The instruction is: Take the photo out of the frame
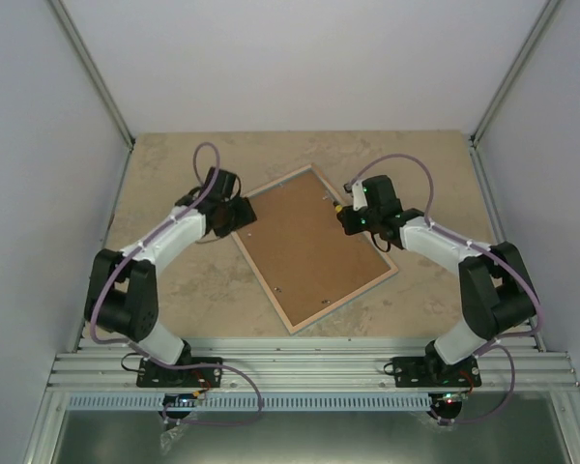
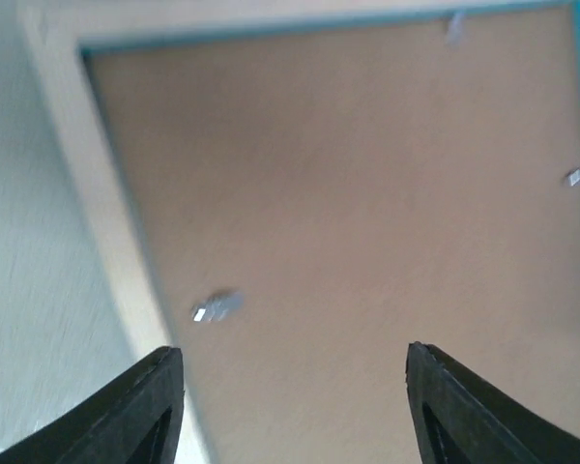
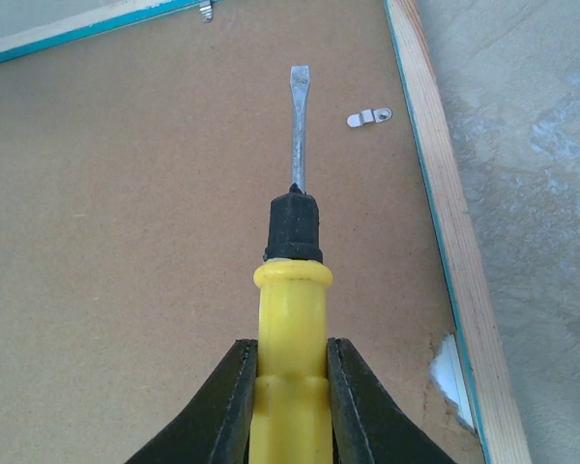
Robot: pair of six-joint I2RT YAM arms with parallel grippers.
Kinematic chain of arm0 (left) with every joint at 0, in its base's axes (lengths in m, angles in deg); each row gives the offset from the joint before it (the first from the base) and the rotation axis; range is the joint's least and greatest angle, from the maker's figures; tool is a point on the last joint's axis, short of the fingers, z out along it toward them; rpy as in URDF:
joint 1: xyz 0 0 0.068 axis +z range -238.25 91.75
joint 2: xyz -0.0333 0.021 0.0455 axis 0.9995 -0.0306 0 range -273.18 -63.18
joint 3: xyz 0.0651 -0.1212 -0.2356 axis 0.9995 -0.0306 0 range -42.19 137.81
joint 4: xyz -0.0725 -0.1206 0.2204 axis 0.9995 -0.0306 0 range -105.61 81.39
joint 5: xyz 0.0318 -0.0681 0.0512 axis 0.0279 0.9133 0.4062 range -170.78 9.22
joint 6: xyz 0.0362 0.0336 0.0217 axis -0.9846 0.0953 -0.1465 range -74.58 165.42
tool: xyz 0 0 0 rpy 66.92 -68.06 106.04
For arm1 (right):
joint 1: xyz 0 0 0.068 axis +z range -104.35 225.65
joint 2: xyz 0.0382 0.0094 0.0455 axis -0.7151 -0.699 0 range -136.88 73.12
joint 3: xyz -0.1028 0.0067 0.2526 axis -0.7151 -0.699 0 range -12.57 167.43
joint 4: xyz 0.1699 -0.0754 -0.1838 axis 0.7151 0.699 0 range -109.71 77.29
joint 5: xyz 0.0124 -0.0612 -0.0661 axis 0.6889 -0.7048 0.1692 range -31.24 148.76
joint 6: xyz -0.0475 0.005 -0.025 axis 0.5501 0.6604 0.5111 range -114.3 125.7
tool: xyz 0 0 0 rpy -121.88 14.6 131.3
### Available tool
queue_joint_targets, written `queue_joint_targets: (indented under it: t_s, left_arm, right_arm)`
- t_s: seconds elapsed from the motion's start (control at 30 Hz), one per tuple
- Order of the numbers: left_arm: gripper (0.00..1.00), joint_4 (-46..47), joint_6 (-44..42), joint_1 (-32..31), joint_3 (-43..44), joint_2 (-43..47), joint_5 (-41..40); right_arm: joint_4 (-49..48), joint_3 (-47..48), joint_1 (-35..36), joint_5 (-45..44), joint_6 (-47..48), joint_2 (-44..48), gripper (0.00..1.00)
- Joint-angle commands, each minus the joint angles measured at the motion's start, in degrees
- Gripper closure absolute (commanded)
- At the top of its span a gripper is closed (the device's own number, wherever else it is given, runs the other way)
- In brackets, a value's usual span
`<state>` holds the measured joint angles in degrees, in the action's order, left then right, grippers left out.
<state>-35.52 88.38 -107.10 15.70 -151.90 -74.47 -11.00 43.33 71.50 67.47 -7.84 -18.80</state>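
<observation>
The frame (image 3: 445, 213) lies face down at the middle of the tabletop (image 1: 188, 290), turned so that one corner points toward the near edge. This puts the brown backing board (image 1: 309, 246) uppermost, where its fasteners can be reached. The photo is not visible; it is judged to sit under the board, inside the frame.

The left gripper (image 2: 292, 353) hovers over the frame's left-hand rail, jaws spread and nothing between them (a small metal clip (image 2: 216, 306) lies just ahead of its left finger). From there it can press down to steady the frame.

The right gripper (image 3: 292, 360) is clamped on the yellow handle of a flat-blade screwdriver (image 3: 292, 290), above the board near the frame's right-hand rail. The blade tip sits just beside a retaining tab (image 3: 369, 118). The tool is judged to be held for levering such tabs aside to free the board.
</observation>
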Motion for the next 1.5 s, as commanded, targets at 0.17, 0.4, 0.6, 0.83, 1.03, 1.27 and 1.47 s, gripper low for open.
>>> queue_joint_targets:
  t_s: [0.17, 0.4, 0.6, 0.83, 1.03, 1.27, 1.47]
  left_arm:
    - [0.27, -5.2, -29.7, 0.0, 21.3, -17.1, -6.0]
    - [0.24, -5.4, -38.5, 0.1, 34.8, -29.1, -5.7]
    - [0.23, -6.0, -42.7, 1.1, 43.3, -37.5, -1.1]
    - [0.24, -7.6, -45.1, 1.9, 49.5, -44.1, -0.3]
    - [0.34, -8.3, -45.2, 2.6, 50.3, -45.5, 1.2]
    - [0.57, -7.5, -43.7, 2.6, 46.8, -43.7, 0.6]
    - [0.70, -7.2, -41.4, 2.6, 41.7, -40.6, -0.9]
  right_arm:
    - [-2.6, -3.0, -0.4, 2.5, 0.4, 3.0, 1.00]
    - [-1.7, -4.0, -0.4, 3.6, 0.7, 4.3, 1.00]
    - [-0.2, -4.4, -0.4, 4.4, 0.6, 5.2, 1.00]
    - [0.9, -4.4, -0.4, 4.8, 0.4, 6.0, 1.00]
    - [1.6, -4.1, -0.4, 4.7, 0.4, 6.1, 1.00]
    - [1.4, -3.5, -0.4, 5.2, 0.4, 5.8, 1.00]
    - [1.1, -4.1, -0.4, 6.0, 0.4, 5.9, 1.00]
